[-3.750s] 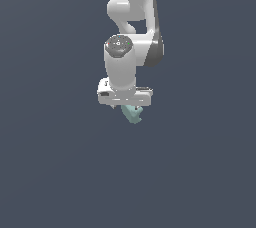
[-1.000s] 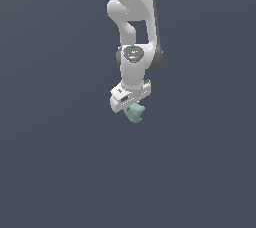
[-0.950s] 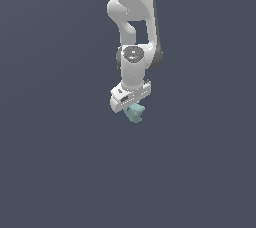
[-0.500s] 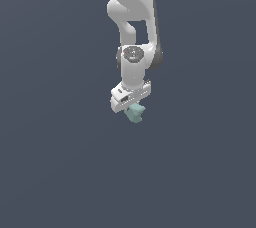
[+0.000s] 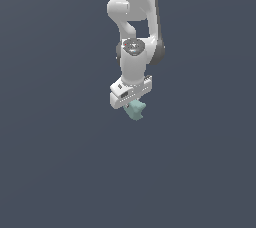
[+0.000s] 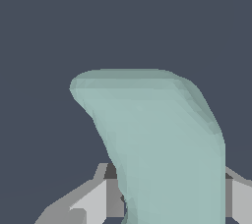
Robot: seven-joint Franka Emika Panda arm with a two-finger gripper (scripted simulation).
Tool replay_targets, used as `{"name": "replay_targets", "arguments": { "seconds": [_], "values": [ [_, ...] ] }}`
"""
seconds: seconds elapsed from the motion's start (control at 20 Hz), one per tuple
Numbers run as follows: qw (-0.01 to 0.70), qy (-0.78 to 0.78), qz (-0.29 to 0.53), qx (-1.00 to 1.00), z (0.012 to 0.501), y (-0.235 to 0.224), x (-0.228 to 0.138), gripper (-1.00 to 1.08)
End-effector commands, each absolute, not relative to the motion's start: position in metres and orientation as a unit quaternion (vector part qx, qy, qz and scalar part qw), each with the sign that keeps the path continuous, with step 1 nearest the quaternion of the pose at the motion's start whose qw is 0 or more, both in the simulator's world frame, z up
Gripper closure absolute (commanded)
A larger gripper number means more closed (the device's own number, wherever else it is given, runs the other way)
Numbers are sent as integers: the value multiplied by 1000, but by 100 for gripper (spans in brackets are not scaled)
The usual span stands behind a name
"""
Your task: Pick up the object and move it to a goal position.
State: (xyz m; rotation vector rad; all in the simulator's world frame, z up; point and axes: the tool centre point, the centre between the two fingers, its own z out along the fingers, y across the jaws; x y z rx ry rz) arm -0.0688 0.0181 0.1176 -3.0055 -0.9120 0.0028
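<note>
Arm [image 5: 134, 2] cut off at exterior view's top edge. Object [image 6: 162, 144] hides the gripper [image 6: 165, 203] gap and runs off wrist view's edge; fingertip contact not visible.

Exterior view: we look from well back at the lower part of the white arm [image 5: 134, 32], which reaches down from twelve o'clock against plain dark grey.
Wrist view: we sit right behind the fingers [image 6: 83, 203], very near, facing outward along them.
Shared: both views catch the pale teal object [image 5: 135, 110] [image 6: 162, 144] at the arm's tip.
</note>
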Motion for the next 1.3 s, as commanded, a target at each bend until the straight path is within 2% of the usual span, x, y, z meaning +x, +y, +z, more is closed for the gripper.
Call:
{"name": "replay_targets", "arguments": {
  "seconds": [0.0, 1.25],
  "values": [
    [0, -291, 0, -957, 133, 18, -68, 108],
    [1, -291, 0, -957, 380, 21, -57, 108]
  ]
}}
